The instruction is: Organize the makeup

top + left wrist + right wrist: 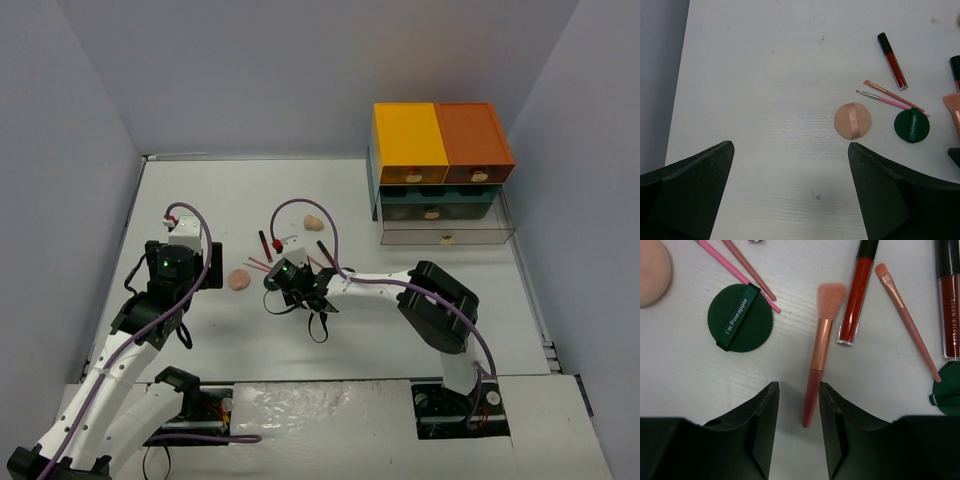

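While the right claw (799, 390) hangs low over the worktop (685, 375) with its jaws apart, the blush brush (820, 342) lies flat with only its handle tip in the gap, seemingly touching neither finger. It sits just beside a red lip-gloss tube (857, 295) and near a dark green puff (740, 317). I judge it light and stiff along the handle, slick at the metal ferrule and soft at the bristles, so a grip further up the handle should stop it pivoting. The left claw (790, 150) is spread wide and holds nothing, near a peach puff (853, 120).
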